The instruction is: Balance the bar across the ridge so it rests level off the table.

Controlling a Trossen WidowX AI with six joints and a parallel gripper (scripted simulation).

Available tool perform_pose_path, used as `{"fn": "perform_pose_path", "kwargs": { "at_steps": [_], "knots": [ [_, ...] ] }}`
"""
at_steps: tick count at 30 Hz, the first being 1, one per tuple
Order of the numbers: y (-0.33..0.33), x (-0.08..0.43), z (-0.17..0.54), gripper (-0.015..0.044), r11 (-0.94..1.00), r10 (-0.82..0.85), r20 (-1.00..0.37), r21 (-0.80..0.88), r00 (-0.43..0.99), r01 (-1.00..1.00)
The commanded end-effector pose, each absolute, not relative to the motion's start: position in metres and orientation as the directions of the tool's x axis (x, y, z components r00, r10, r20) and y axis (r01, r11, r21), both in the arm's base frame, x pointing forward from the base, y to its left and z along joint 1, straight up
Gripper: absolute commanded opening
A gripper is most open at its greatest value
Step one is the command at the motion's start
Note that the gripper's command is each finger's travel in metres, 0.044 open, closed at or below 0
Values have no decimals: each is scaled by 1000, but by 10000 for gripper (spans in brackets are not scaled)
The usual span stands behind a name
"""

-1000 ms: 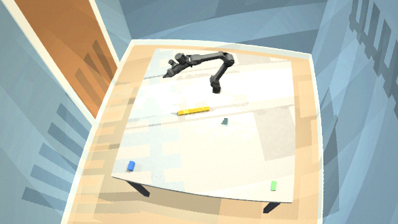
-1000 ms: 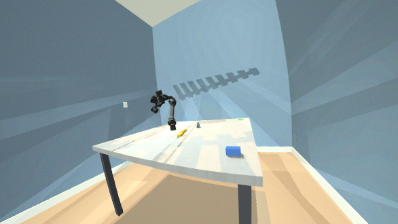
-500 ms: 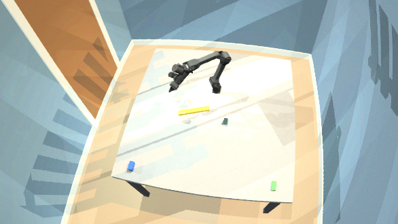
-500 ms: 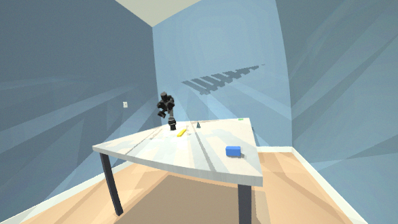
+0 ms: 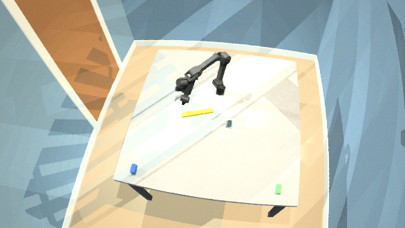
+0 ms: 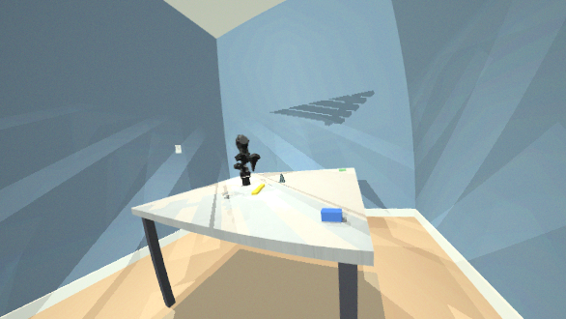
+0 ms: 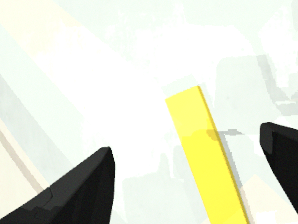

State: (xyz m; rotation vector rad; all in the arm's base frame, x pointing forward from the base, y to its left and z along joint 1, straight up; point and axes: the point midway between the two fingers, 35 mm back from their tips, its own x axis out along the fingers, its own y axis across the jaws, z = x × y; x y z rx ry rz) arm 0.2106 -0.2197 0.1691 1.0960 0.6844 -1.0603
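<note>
The yellow bar [image 5: 197,112] [image 6: 258,188] [image 7: 200,155] lies flat on the table near the arm. The small dark green-grey ridge [image 5: 229,124] [image 6: 282,179] stands on the table, a little apart from the bar's right end in the top view. My gripper [image 5: 184,102] [image 6: 254,168] [image 7: 186,144] is open and empty, above the table near the bar's left end in the top view. In the wrist view one end of the bar shows between the two fingers, lower than them and not touched. The ridge is not in the wrist view.
A blue block [image 5: 133,168] [image 6: 331,215] sits near the table's front left corner in the top view. A green block [image 5: 278,188] [image 6: 342,170] sits near the front right corner. Light and shadow streaks cross the table [image 5: 207,166] [image 6: 290,238].
</note>
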Motion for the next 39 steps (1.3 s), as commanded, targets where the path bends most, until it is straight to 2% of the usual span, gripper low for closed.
{"fn": "perform_pose_path", "kwargs": {
  "at_steps": [1,20,39],
  "knots": [
    [-199,216,155,315,118,-255,-911,302,323,946],
    [-118,214,117,315,307,-14,-1000,20,26,952],
    [-117,214,72,315,309,-12,-1000,18,23,951]
  ]
}}
